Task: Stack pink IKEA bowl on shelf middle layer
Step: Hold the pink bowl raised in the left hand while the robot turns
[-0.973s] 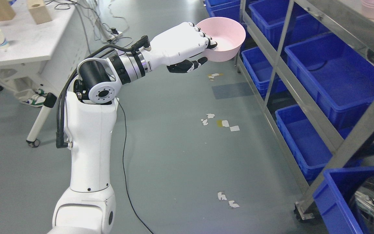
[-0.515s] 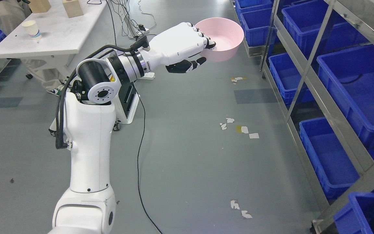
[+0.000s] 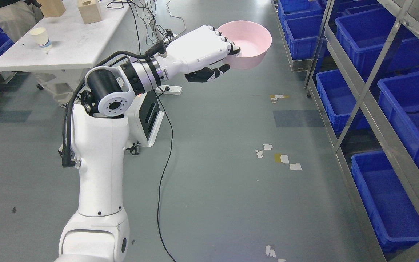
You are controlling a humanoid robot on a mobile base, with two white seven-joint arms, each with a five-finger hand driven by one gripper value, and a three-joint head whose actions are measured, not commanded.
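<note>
Head view: left hand [image 3: 204,54] holds the pink bowl [image 3: 247,43] in the air, fingers [image 3: 227,40] hooked over the near rim and into the bowl, thumb under its wall. Bowl sits upright, mouth up, left of the shelf [image 3: 362,94] and apart from its nearest post. Between bowl and shelf edge lies bare grey floor [image 3: 231,189] with paper scraps [image 3: 278,156]. Shelf runs along the right side, blue bins [image 3: 387,193] on its levels. White table [image 3: 67,43] stands far left of the shelf, behind the arm, with a paper cup [image 3: 41,37] near its edge. Black cable [image 3: 164,171] trails over the floor left of the scraps
</note>
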